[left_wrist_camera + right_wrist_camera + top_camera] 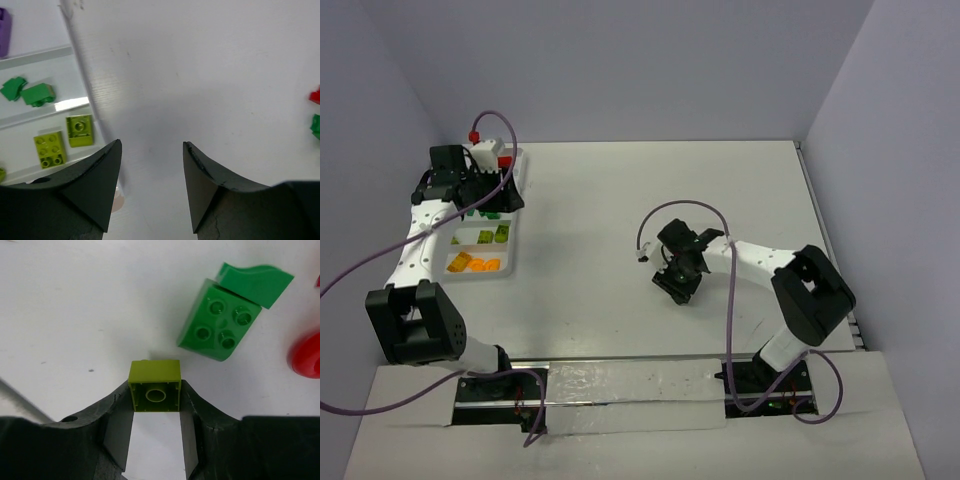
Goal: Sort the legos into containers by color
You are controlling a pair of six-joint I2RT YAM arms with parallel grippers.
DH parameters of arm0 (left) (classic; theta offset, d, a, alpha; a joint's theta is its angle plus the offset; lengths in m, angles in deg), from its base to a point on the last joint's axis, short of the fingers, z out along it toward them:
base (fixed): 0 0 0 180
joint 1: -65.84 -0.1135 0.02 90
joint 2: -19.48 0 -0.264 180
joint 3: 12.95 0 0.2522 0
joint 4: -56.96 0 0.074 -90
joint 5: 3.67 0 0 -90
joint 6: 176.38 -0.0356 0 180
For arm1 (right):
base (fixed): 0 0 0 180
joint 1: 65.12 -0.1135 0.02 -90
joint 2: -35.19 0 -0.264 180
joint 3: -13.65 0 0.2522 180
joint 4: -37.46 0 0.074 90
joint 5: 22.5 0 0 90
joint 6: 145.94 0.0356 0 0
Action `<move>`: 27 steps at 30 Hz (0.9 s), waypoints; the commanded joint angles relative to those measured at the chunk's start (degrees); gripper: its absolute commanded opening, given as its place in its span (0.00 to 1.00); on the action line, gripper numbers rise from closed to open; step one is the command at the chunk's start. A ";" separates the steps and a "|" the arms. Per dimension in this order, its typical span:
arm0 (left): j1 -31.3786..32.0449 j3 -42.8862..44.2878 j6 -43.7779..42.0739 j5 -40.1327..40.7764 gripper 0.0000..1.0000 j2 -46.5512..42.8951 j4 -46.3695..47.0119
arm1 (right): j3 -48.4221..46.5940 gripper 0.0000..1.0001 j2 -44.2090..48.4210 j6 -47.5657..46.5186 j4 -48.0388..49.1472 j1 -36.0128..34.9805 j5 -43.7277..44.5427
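Over on the right, beside the green bricks (217,325): right claw (155,390) pinched around a lime brick (155,377), presumably for hauling to the tray (82,65); far left, left claw (151,150) open, empty, over tray edge.

Robotics lab test cell. Centre of frame: a bare matte white tabletop (620,200), boxed in at top, left and right by blank pale grey partition walls (620,60). Two white-and-black jointed robot arms are bolted along the bottom edge, one lower left (415,250), one lower right (760,262), with loose purple cables (732,310) trailing. Upper left: flat white compartment tray (511,262).
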 commanded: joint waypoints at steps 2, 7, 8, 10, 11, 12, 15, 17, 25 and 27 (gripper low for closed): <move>-0.06 -1.63 3.51 -14.37 0.61 -3.56 0.07 | -1.54 0.18 11.41 -0.86 0.98 -0.29 -11.78; 0.62 -7.64 12.19 -32.94 0.64 -6.27 4.97 | -12.58 0.14 14.00 -3.21 -4.06 1.59 -16.92; 1.33 -9.88 15.49 -36.98 0.64 -6.84 8.08 | -13.91 0.14 13.91 -5.15 -4.55 1.86 -15.99; 2.51 -13.45 22.39 -42.41 0.64 -7.74 13.87 | -16.99 0.14 13.13 -7.03 -4.46 2.35 -14.99; 3.02 -15.34 28.41 -44.45 0.64 -8.20 17.55 | -19.70 0.14 11.96 -6.68 -3.60 2.51 -15.54; 3.55 -17.36 33.51 -46.44 0.64 -9.09 23.57 | -21.57 0.14 11.10 -5.45 -2.32 2.54 -16.34; 5.24 -23.16 43.12 -48.64 0.68 -11.77 37.84 | -23.29 0.15 9.70 -0.83 4.28 2.48 -18.00; 5.52 -23.87 44.82 -48.30 0.69 -13.14 39.92 | -23.21 0.15 9.35 0.77 8.73 2.31 -18.85; 7.01 -27.46 57.55 -46.64 0.79 -14.45 47.66 | -25.58 0.15 4.92 8.84 21.43 -1.53 -19.23; 7.01 -27.62 62.57 -46.90 0.80 -13.73 51.14 | -25.85 0.15 4.50 9.38 22.34 -2.05 -19.70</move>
